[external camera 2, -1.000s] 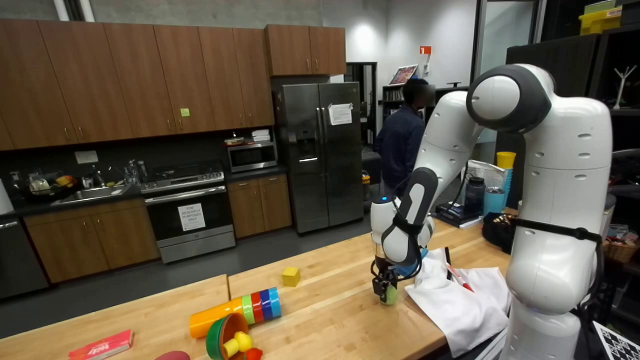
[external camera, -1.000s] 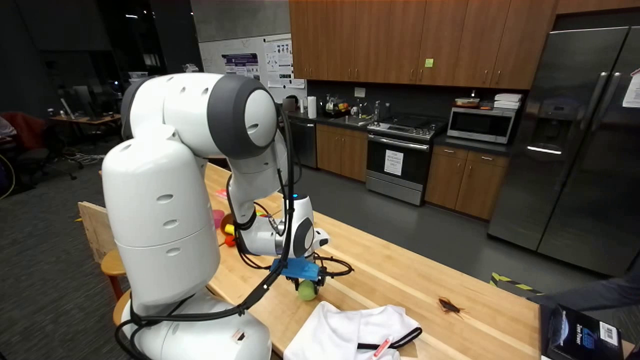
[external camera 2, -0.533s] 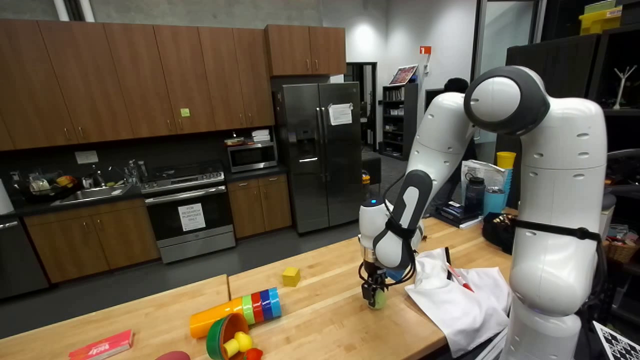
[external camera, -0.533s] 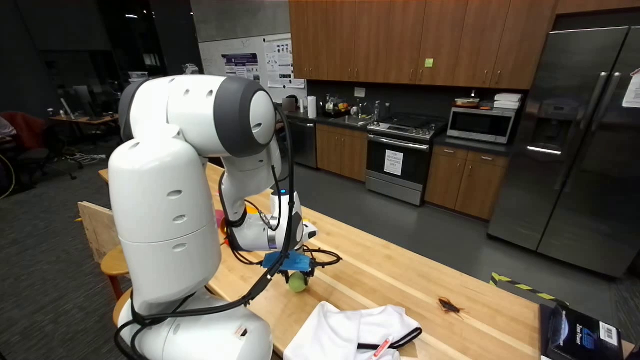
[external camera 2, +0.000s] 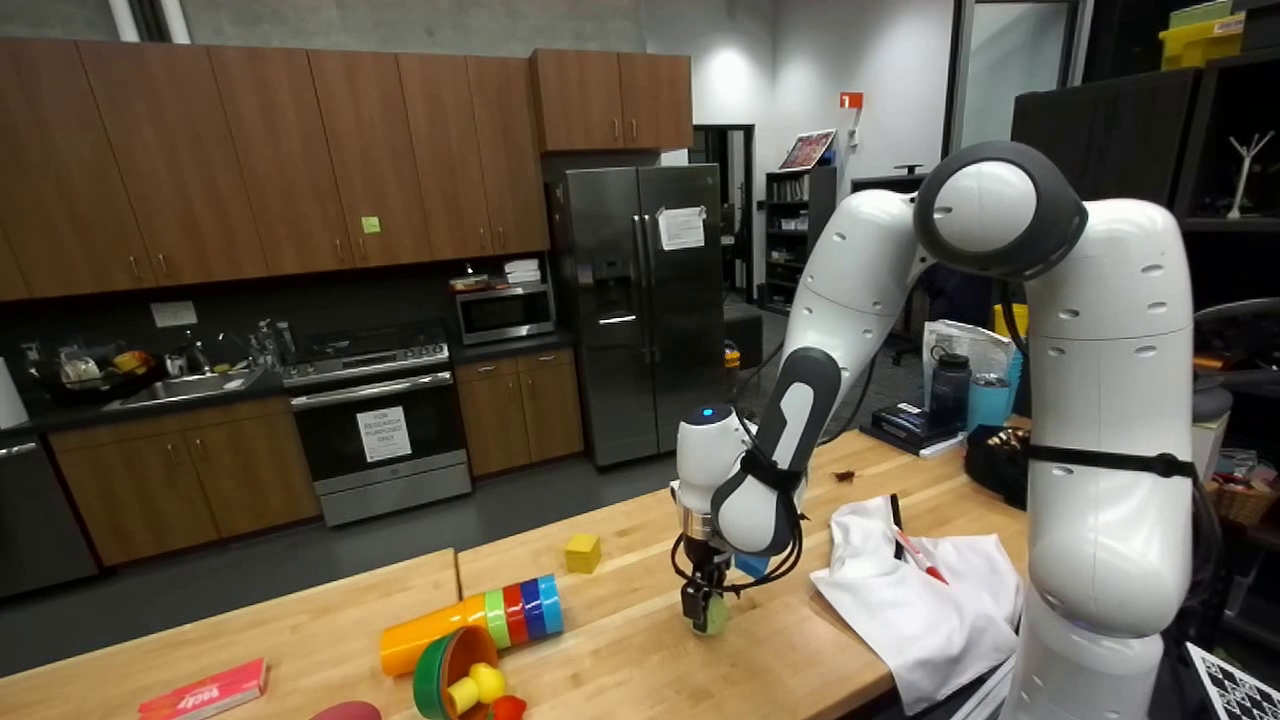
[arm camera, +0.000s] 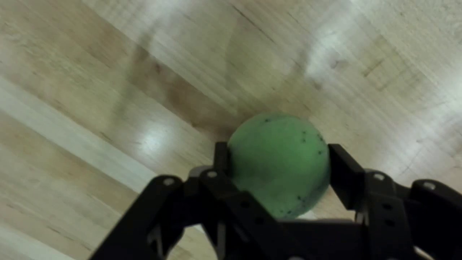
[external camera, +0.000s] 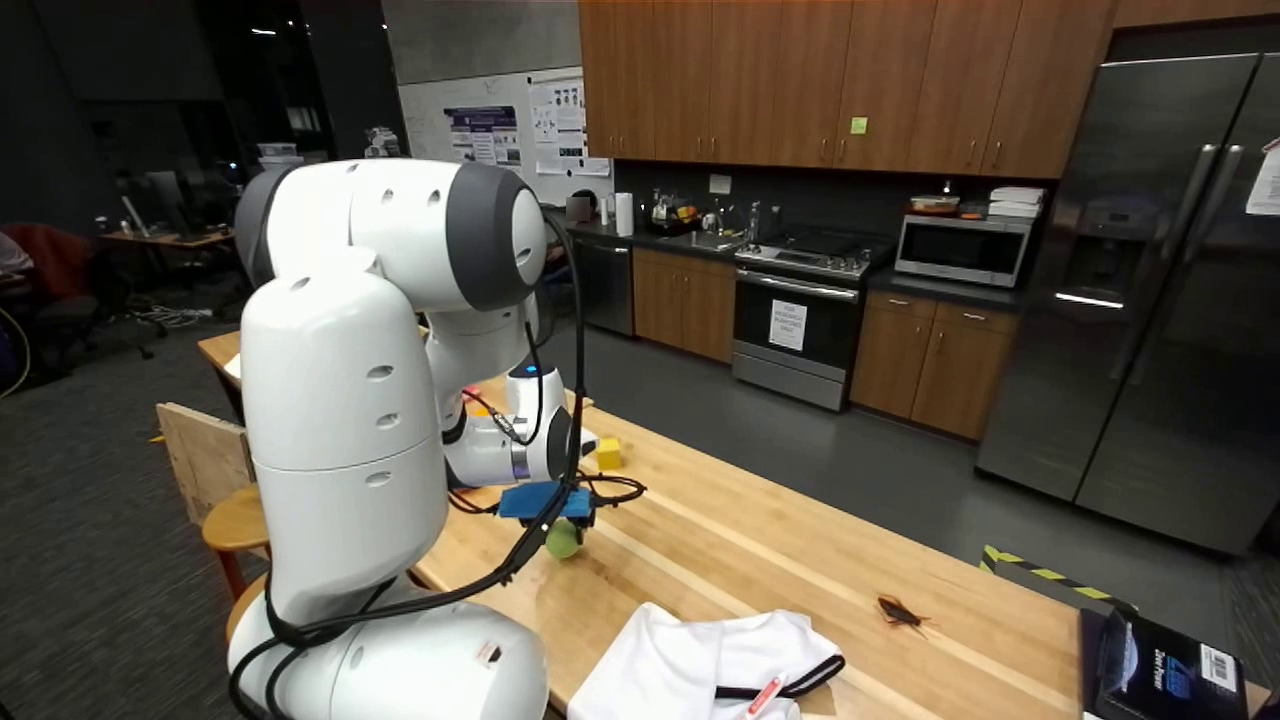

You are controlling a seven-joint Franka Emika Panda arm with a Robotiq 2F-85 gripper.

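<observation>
As my gripper (arm camera: 278, 153) pinches the matte, speckled green ball (arm camera: 281, 173) between 2 black fingers (arm camera: 344, 171), we are now farther from the limp white cloth (external camera 2: 915, 600), draped over the edge of the tabletop (external camera 2: 640, 665) beside my base (external camera 2: 1080, 665), and nearer the glossy stacked cups (external camera 2: 512, 614), so I judge the carry steady. Between them, the round ball is low at the tabletop's smooth grain; whether they touch, I cannot tell.

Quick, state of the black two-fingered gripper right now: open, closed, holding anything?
Gripper: closed, holding the round green ball with small dark specks, fingertips against opposite sides.
</observation>
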